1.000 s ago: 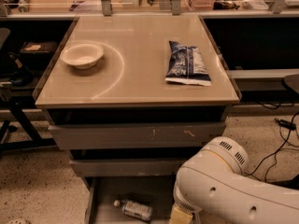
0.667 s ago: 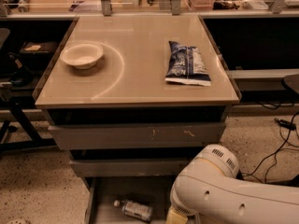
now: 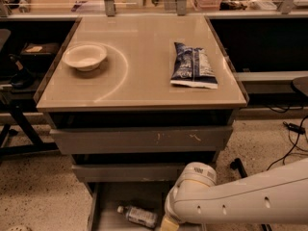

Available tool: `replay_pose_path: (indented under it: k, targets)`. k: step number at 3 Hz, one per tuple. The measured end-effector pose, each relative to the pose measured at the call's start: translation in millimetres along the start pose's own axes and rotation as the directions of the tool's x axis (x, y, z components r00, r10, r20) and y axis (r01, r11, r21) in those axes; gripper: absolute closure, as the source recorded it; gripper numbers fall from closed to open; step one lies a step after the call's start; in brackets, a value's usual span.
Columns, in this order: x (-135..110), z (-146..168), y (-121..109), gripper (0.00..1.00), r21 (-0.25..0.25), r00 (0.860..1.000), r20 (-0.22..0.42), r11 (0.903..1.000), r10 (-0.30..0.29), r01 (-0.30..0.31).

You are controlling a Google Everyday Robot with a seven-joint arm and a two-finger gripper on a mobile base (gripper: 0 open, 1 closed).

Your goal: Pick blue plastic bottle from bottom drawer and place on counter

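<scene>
My jaws hang at the view's bottom edge, just right of the blue plastic bottle point(image 3: 138, 216), which lies in the open bottom drawer point(image 3: 103, 201). I cannot tell whether they're spread. The worktop point(image 3: 144, 47) carries a bowl point(image 3: 84, 57) and a snack bag point(image 3: 193, 71).

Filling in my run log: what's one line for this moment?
phase: pre-grasp | blue plastic bottle: lying in open bottom drawer | gripper: cut off below frame, beside bottle | counter: bowl, snack bag
</scene>
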State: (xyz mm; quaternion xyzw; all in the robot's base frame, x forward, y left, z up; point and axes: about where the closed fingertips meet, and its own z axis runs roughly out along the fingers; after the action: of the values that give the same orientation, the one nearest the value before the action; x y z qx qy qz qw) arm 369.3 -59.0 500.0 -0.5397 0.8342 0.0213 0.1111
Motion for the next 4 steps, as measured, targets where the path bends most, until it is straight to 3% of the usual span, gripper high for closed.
replay_pose_path:
  k: [1, 2, 4]
  targets:
    - [0, 0, 0, 0.00, 0.000, 1.000, 0.000, 1.0000, 0.000, 0.000]
    - [0, 27, 7, 0.00, -0.040, 0.999, 0.028, 0.9989, 0.025, -0.024]
    - [-9, 116, 8, 0.00, -0.119, 0.990, 0.082, 0.9870, 0.118, -0.108]
